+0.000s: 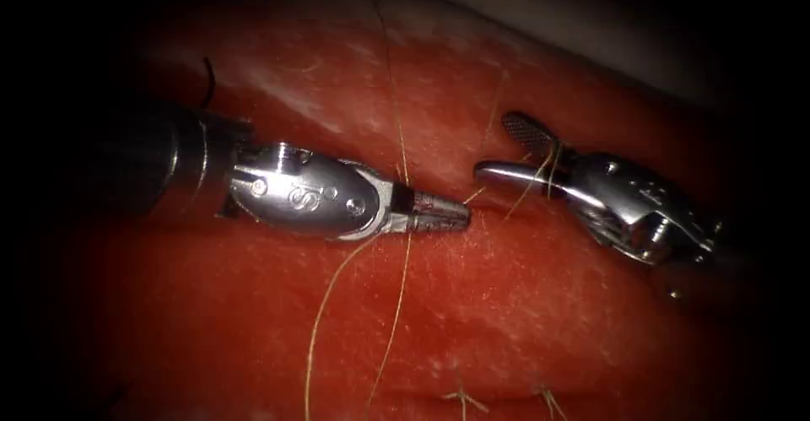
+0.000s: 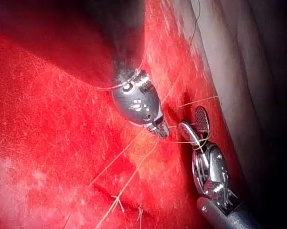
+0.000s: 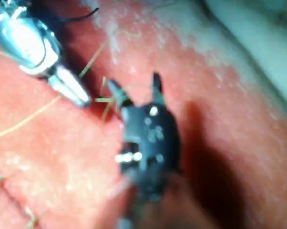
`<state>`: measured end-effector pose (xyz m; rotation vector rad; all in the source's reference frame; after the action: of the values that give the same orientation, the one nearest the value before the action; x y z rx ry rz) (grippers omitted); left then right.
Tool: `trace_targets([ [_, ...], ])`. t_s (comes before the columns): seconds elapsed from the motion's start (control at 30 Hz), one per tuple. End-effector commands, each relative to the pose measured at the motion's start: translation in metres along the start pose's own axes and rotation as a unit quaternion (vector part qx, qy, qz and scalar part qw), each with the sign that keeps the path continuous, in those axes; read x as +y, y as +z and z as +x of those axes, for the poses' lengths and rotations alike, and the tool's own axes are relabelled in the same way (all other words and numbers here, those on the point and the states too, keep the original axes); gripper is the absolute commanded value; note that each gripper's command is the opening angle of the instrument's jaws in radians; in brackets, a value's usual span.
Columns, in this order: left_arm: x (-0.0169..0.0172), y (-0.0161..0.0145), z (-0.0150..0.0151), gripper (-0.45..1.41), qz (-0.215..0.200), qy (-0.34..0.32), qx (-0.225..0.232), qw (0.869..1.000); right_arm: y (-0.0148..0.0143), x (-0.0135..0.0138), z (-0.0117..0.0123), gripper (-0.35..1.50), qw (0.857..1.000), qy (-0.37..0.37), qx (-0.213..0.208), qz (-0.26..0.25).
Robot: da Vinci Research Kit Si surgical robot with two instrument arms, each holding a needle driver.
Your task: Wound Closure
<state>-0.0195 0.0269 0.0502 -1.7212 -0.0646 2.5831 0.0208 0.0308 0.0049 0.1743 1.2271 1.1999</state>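
Observation:
My left tool comes in from the left with its jaws shut on the tan thread at the cut in the red tissue. My right tool stands just to its right, jaws open and holding nothing, with thread wound around both jaws. A short run of thread joins the two tips. The left wrist view shows the left tool beside the right tool. In the right wrist view the right tool stands open with thread at its base. A thin dark curve sits behind the left tool; I cannot tell whether it is the needle.
Two long thread strands trail from the left tool toward the near edge. Two earlier knots with cut ends sit on the cut nearer the camera. A pale edge of the tissue runs along the far side.

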Motion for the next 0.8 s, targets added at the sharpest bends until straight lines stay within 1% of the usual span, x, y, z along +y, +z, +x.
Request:
trace_targets([
  [0.03,0.0002,0.0007,-0.0003,-0.35,0.000,-0.001,0.000,1.000,0.0011,-0.0001,-0.0003,0.61,1.000,0.006,0.001,-0.004],
  [0.13,0.0001,0.0009,-0.0003,-0.35,0.001,-0.001,0.000,1.000,0.0015,0.0005,-0.0002,0.63,0.999,0.024,-0.003,-0.022],
  [0.27,-0.0006,0.0010,0.0002,-0.35,0.002,-0.004,0.000,1.000,0.0024,0.0013,0.0000,0.81,0.998,0.046,0.003,-0.041],
  [0.43,-0.0007,0.0010,0.0001,-0.35,0.003,-0.004,0.000,1.000,0.0041,0.0018,0.0000,0.83,0.997,0.058,0.009,-0.049],
  [0.47,-0.0007,0.0010,0.0001,-0.35,0.002,-0.004,-0.002,1.000,0.0044,0.0019,-0.0001,0.78,0.997,0.058,0.010,-0.051],
  [0.5,-0.0007,0.0010,0.0001,-0.35,0.002,-0.004,-0.001,1.000,0.0045,0.0019,-0.0001,0.68,0.997,0.060,0.010,-0.051],
  [0.53,-0.0008,0.0010,0.0001,-0.35,0.002,-0.004,-0.001,1.000,0.0048,0.0018,-0.0002,-0.13,0.997,0.069,0.008,-0.044],
  [0.57,-0.0008,0.0009,0.0001,-0.35,0.002,-0.004,-0.001,1.000,0.0048,0.0015,-0.0005,-0.35,0.997,0.069,-0.001,-0.021],
  [0.6,-0.0011,0.0008,0.0001,-0.35,0.004,-0.004,-0.002,1.000,0.0046,0.0012,-0.0007,-0.35,0.998,0.069,-0.009,-0.007],
  [0.73,-0.0024,0.0001,-0.0001,-0.35,0.008,-0.007,-0.002,1.000,0.0039,0.0003,-0.0007,-0.35,0.999,0.046,-0.015,-0.005],
  [0.8,-0.0051,-0.0011,-0.0004,-0.35,0.015,-0.017,-0.003,1.000,0.0033,-0.0008,-0.0008,-0.35,1.000,0.020,-0.021,-0.003],
])
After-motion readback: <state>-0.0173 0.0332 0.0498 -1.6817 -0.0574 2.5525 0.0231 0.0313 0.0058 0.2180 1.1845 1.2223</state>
